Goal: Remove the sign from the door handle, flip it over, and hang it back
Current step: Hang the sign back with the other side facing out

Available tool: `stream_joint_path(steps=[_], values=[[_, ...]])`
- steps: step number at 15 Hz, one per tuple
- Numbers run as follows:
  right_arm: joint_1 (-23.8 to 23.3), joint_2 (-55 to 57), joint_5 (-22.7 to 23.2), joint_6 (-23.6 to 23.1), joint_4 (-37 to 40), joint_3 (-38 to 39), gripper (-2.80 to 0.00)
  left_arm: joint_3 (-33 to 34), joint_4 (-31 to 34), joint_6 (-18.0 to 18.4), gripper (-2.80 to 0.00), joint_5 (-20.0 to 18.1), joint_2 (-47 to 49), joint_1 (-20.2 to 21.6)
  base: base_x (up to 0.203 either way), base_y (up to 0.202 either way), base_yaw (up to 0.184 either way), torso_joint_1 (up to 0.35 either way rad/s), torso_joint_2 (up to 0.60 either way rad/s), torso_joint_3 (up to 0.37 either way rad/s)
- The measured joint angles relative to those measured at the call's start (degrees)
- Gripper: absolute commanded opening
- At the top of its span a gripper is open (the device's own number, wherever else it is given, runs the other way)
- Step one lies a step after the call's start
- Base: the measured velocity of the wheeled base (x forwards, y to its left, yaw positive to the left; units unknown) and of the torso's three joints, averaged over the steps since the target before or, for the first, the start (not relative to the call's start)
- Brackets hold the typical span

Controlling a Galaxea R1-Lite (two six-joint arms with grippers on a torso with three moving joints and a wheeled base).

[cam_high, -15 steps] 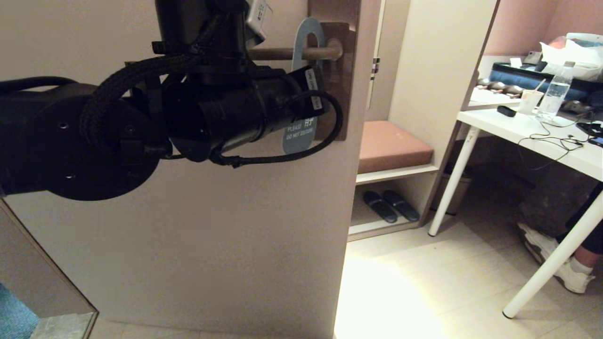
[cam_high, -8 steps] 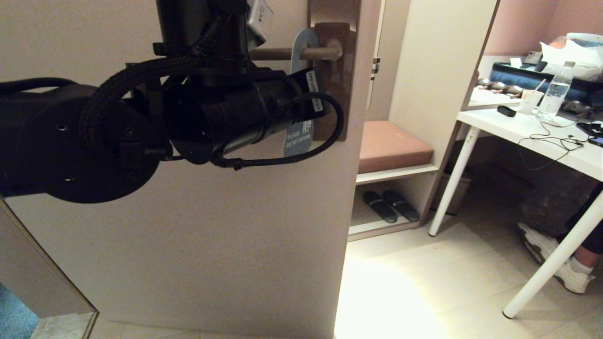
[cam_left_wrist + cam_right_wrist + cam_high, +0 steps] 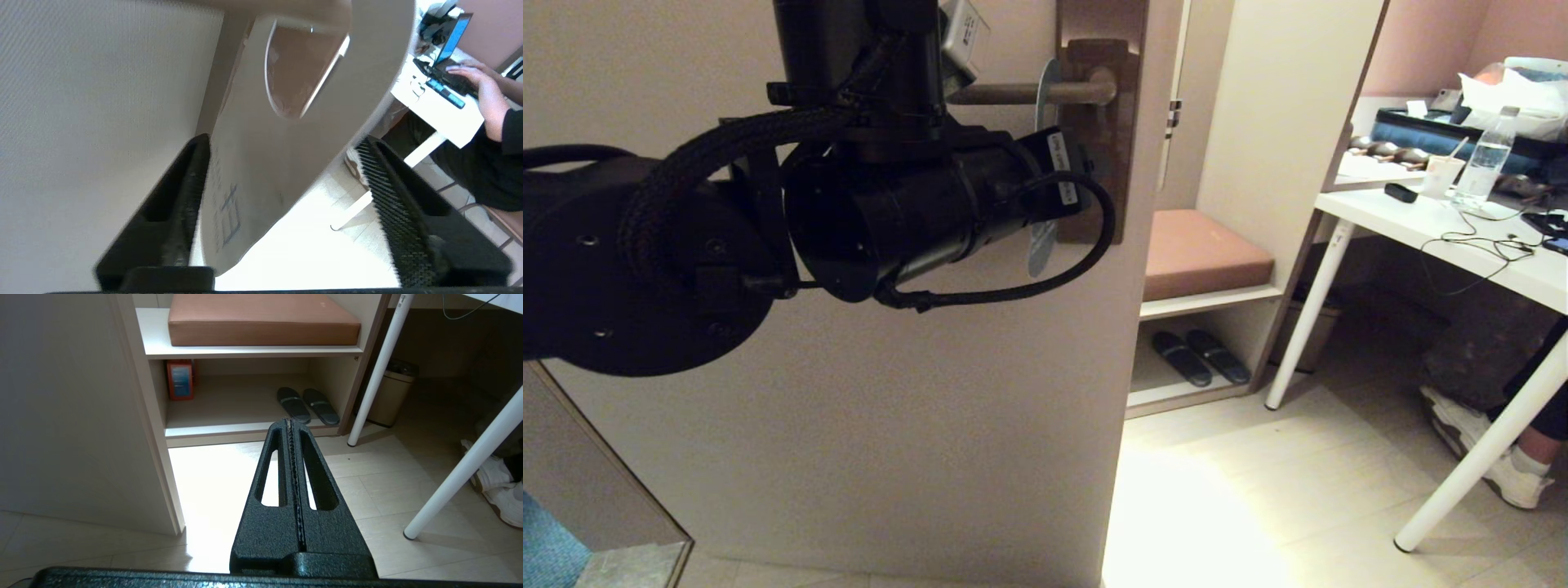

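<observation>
The left gripper (image 3: 282,175) has just spread its fingers, letting go of the sign (image 3: 1043,155), which now hangs edge-on from the door handle (image 3: 1029,92) between them. Rehanging looks done; right gripper (image 3: 292,428) parked, closed, empty

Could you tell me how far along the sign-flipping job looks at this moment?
Done: the sign is back on the door handle, seen nearly edge-on. In hand: the left gripper is open with its fingers either side of the card, one close against it, not clamping. Left: drawing the left gripper back from the sign. The right gripper is shut, clear of the floor.
</observation>
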State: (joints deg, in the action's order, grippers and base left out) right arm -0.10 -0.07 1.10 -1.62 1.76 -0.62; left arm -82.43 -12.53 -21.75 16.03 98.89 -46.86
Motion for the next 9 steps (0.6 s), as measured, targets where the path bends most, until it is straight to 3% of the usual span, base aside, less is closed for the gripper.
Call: stream_joint_path(steps=[4,7,8,9], values=[[0.0,0.0,0.0,0.0,0.0,0.0,-2.8,4.1,-0.13,0.01,0.0,0.68,-2.73,-0.67,0.0,0.0,0.0,0.0,0.0,0.0],[0.02,0.0,0.03,0.0,0.0,0.0,-2.8,7.52,-0.15,-0.1,0.0,3.21,-5.59,-1.51,0.0,0.0,0.0,0.0,0.0,0.0],[0.02,0.0,0.0,0.02,0.0,0.0,-2.8,8.72,-0.15,-0.05,-2.8,3.52,-6.77,-1.55,0.0,0.0,0.0,0.0,0.0,0.0],[0.02,0.0,0.02,-0.01,0.0,0.0,-2.8,9.84,-0.17,-0.01,-2.8,3.61,-7.96,-1.6,0.0,0.0,0.0,0.0,0.0,0.0]])
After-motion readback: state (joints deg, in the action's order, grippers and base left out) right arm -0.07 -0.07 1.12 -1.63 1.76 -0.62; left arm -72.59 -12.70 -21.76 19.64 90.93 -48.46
